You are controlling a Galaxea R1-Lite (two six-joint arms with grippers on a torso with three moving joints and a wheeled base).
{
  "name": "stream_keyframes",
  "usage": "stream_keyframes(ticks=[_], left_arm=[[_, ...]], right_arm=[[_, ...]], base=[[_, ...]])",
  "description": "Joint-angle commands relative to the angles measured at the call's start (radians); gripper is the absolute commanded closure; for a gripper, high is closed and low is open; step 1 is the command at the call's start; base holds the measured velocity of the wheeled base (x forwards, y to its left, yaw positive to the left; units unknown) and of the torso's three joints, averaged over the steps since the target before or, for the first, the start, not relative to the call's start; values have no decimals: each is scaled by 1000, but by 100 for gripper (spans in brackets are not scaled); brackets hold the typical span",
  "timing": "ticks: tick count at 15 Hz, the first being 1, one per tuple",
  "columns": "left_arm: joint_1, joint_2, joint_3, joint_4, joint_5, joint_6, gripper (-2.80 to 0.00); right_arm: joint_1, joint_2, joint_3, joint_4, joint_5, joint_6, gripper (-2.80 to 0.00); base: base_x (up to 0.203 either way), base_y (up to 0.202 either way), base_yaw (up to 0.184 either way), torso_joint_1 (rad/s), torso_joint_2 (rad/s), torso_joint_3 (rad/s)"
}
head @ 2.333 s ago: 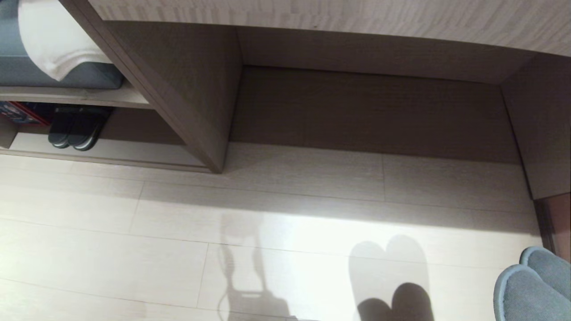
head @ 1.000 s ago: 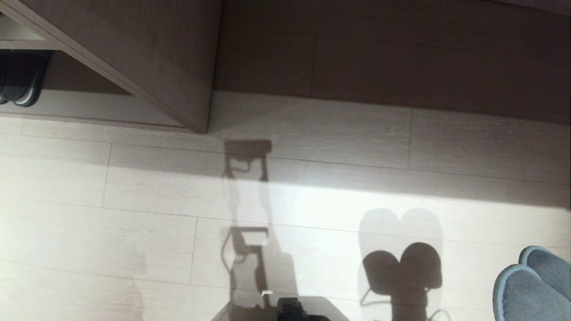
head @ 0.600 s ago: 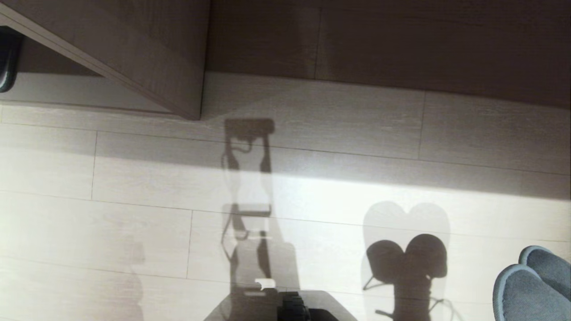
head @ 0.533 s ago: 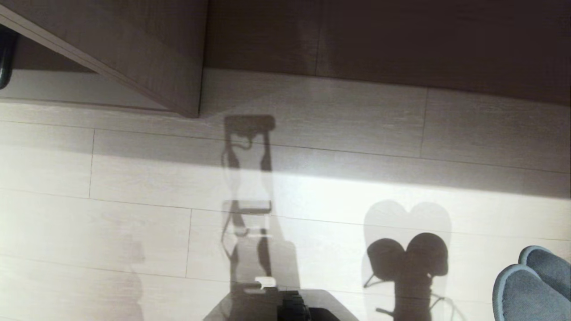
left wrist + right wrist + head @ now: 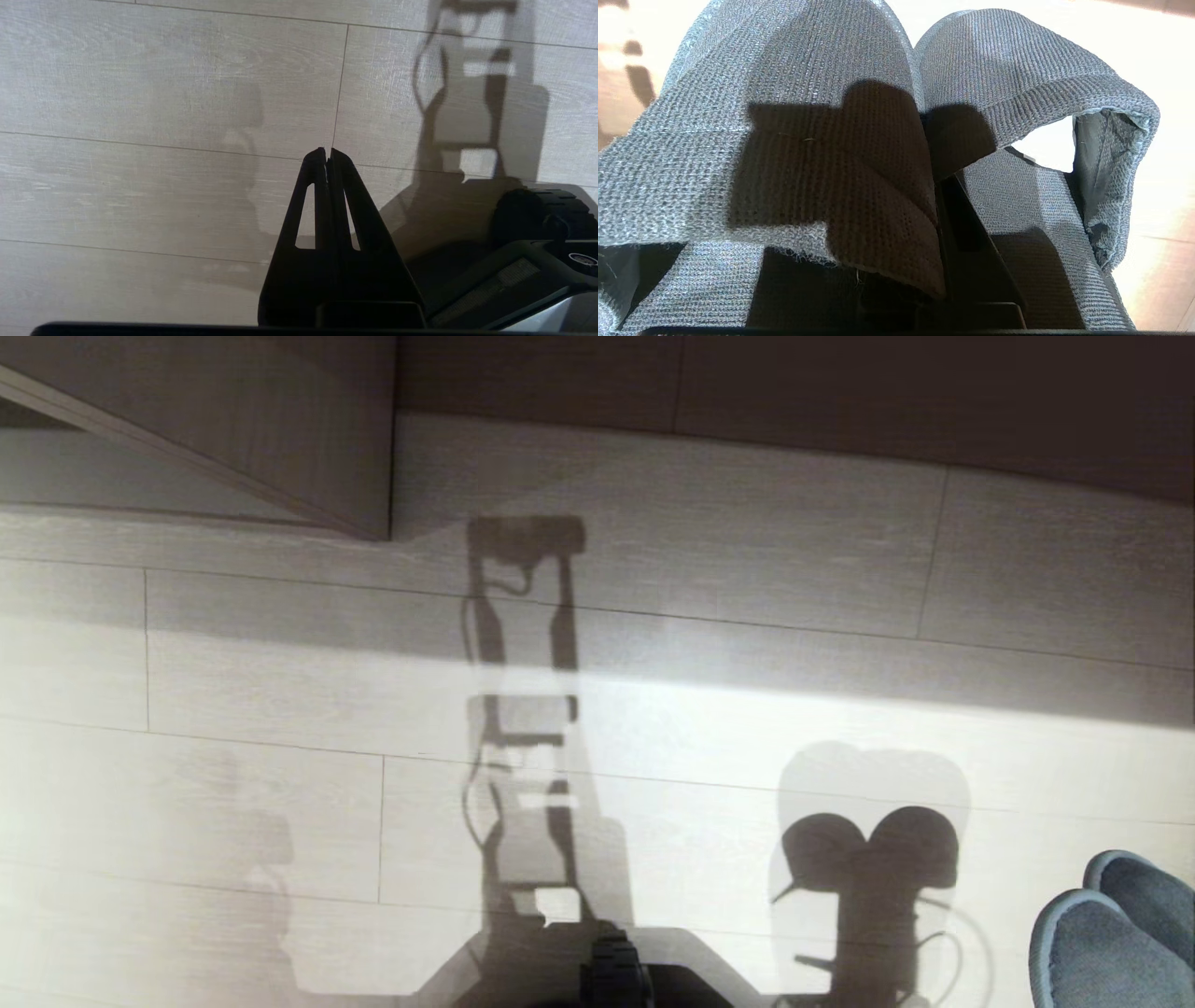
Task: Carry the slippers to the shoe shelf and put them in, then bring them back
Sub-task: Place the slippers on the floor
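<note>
Here the slippers (image 5: 798, 116) are grey-blue knit, toes rounded

My left gripper (image 5: 327, 156) has matte black tapered fingers with slotted cut-outs; at four o'clock of it sits my black ribbed base wheel (image 5: 542, 212).

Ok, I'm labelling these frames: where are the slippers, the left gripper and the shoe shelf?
slippers (image 5: 794, 116): right wrist view, the knitted upper.
left gripper (image 5: 327, 154): left wrist view, the touching tips.
shoe shelf (image 5: 308, 439): head view, the upright side panel.
</note>
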Motion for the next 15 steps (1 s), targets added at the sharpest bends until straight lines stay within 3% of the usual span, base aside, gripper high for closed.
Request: stream_keyframes(ticks=[1, 5, 12, 15], left_arm=[[0, 0, 0, 0, 0, 0, 0], [0, 0, 0, 0, 1, 0, 0], [1, -2, 0, 0, 1, 0, 0], [0, 0, 0, 0, 0, 0, 0]], right_arm=[[0, 1, 0, 0, 0, -1, 0], [0, 2, 1, 0, -4, 5, 0], [0, 2, -8, -14, 3, -7, 0], [0, 97, -133, -17, 46, 10, 0]], base=[[0, 0, 0, 2, -1, -187], [0, 0, 0, 1, 3, -161], [0, 0, 0, -1, 0, -17], [0, 0, 0, 0, 0, 0]])
